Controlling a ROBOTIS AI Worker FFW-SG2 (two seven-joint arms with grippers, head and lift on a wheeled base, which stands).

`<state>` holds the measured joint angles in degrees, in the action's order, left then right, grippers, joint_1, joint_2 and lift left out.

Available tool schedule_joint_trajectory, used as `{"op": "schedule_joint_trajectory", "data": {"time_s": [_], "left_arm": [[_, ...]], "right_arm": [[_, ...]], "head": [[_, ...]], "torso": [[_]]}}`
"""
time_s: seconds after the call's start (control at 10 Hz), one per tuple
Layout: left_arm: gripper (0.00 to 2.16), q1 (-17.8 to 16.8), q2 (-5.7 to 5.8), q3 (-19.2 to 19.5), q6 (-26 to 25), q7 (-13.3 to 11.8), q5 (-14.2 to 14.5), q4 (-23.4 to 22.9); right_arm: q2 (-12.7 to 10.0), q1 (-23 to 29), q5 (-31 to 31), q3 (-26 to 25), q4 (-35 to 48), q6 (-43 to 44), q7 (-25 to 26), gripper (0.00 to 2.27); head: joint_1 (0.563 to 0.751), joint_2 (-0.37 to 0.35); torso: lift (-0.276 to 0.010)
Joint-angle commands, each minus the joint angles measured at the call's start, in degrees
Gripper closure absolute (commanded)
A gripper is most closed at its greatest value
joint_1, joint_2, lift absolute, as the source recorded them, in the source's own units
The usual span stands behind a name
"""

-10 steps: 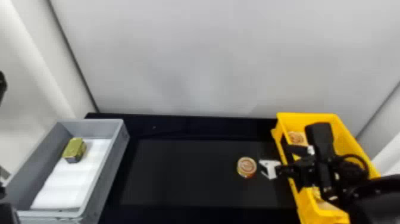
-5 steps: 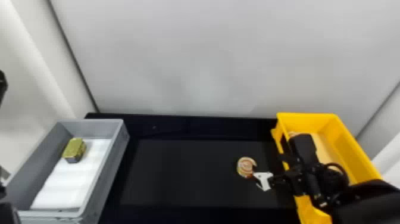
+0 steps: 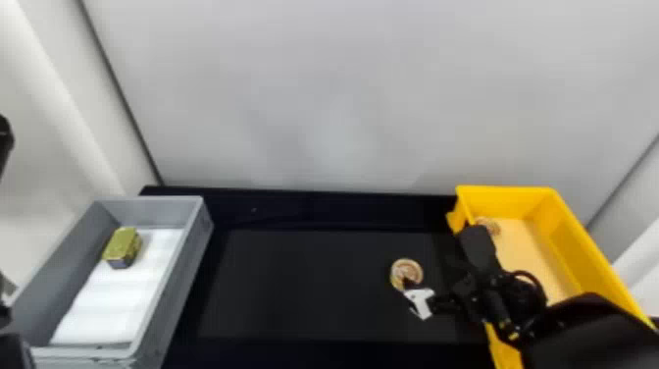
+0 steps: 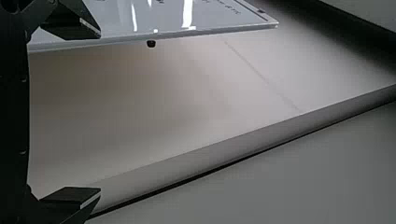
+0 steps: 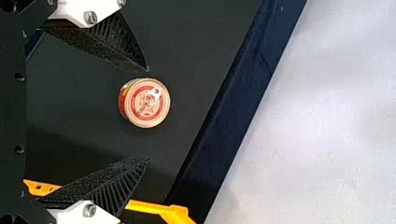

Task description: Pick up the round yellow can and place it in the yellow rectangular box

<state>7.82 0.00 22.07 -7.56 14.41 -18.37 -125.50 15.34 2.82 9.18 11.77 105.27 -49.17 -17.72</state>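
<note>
Head view: right pincer (image 3: 425,272) nearer can (image 3: 408,269).

Head view looks forward and down across the tabletop (image 3: 304,289); left wrist view faces a pale panel (image 4: 154,102); right wrist view looks down, nearer, sharing round can (image 5: 147,102) and yellow rectangular box (image 3: 586,250) with the head's.

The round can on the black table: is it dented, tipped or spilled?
Nothing stands out: the can stands upright on the black table, lid and pull tab look whole, with no spill around it. The right gripper is open near it.
</note>
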Motion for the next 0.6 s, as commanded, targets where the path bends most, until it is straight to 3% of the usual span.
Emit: {"op": "schedule_joint_trajectory", "data": {"time_s": [0.0,0.3,0.5], "left_arm": [[0.10,0.09,-0.15,0.00,0.00,0.01,0.00,0.00],[0.10,0.09,-0.15,0.09,0.09,0.01,0.00,0.00],[0.10,0.09,-0.15,0.09,0.18,0.01,0.00,0.00]], "right_arm": [[-1.28,-0.09,1.46,0.28,-2.00,3.27,0.66,0.13],[-3.65,0.79,-1.62,0.01,-3.94,8.89,10.78,0.13],[-3.91,1.40,-14.02,-0.16,-6.66,10.21,21.77,0.13]], "head": [[0.694,0.014],[0.694,0.014],[0.694,0.014]], "torso": [[-0.060],[-0.060],[-0.060]]}}
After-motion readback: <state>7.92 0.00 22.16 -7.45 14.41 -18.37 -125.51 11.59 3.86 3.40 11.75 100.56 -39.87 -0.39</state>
